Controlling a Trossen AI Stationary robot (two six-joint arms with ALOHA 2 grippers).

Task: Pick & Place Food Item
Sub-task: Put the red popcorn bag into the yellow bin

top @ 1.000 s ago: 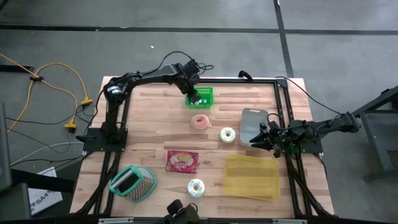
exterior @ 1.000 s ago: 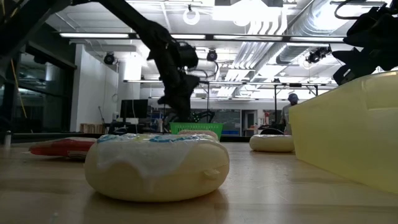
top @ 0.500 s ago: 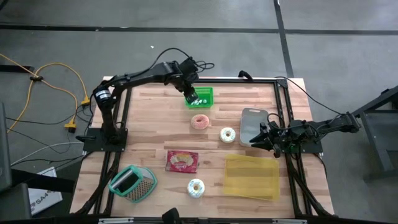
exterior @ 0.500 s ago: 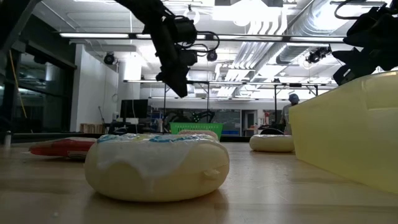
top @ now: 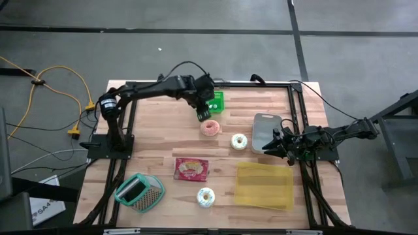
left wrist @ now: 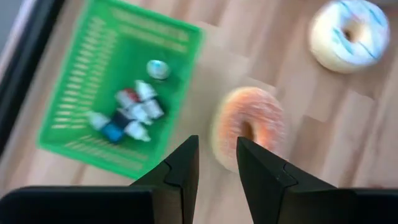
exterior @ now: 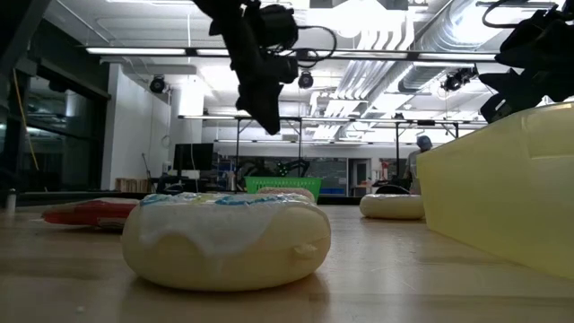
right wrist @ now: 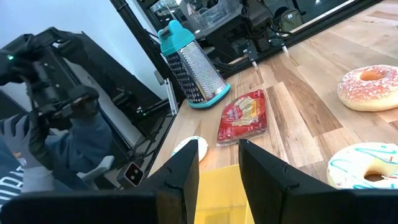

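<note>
A pink-frosted doughnut (top: 210,128) lies flat on the wooden table, just nearer than a green basket (top: 216,101). My left gripper (top: 203,117) hangs open in the air between the two, pointing steeply down; in the left wrist view the gripper (left wrist: 216,146) has bare wood in its gap, the doughnut (left wrist: 249,127) to one side and the basket (left wrist: 118,93) to the other. In the low view that gripper (exterior: 269,126) is well above the table. My right gripper (top: 273,141) waits open at the right, level, with nothing between its fingers (right wrist: 186,171).
Also on the table are two white iced doughnuts (top: 240,141) (top: 206,196), a red snack packet (top: 191,169), a yellow tray (top: 264,186), a grey tray (top: 266,128) and a teal grater (top: 139,191). The basket holds small items (left wrist: 134,112). A person (right wrist: 56,143) is beyond the table.
My left gripper has risen and gone from over the green basket toward the table's near edge, to a spot beside the pink doughnut, rolling a little as it went. Its fingers stay open.
</note>
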